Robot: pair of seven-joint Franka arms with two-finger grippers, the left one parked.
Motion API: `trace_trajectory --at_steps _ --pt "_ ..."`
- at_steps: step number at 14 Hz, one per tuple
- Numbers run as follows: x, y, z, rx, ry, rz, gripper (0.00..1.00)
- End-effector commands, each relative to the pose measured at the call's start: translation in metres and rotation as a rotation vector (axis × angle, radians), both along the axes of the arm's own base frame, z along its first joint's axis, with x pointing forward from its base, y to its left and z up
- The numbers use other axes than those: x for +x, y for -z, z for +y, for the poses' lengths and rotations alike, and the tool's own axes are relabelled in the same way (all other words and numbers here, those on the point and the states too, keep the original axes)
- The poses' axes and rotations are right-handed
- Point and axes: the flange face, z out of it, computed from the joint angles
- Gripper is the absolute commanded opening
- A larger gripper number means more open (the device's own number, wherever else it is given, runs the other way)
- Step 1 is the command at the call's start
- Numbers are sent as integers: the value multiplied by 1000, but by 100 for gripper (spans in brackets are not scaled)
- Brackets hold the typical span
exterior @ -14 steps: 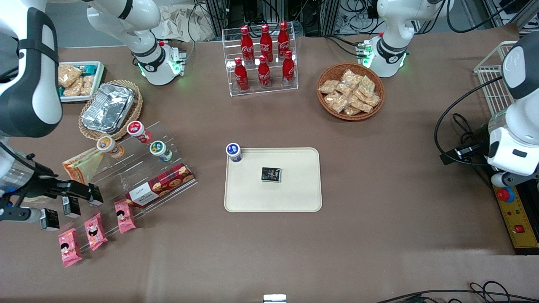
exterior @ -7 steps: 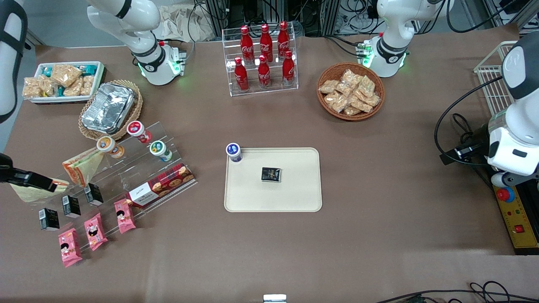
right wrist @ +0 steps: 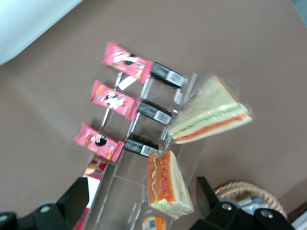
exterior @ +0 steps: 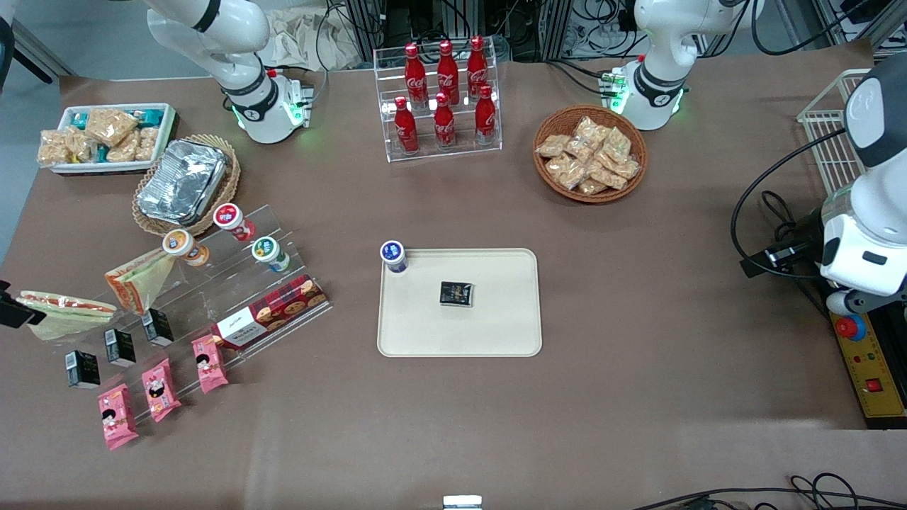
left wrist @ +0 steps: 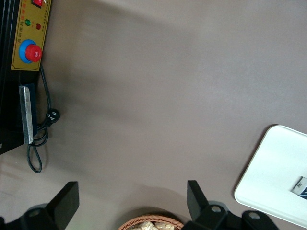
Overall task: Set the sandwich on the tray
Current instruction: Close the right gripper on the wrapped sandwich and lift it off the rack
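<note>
Tray [exterior: 496, 333] holds dark packet [exterior: 455, 293]; gripper [right wrist: 141, 196] wide, near sandwich [right wrist: 211, 111].

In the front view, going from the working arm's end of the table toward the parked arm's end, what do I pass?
Open hand at the table's edge → sandwich → plaid cookie box → tray → emergency-stop box.
</note>
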Motion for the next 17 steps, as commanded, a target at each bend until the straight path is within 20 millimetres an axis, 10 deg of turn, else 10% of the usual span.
trace_trajectory --at_steps 1,9,17 --pt "-1 21 -24 22 184 32 99" --pt "-28 105 -109 50 438 161 99" --pt "-26 136 -124 120 488 130 99"
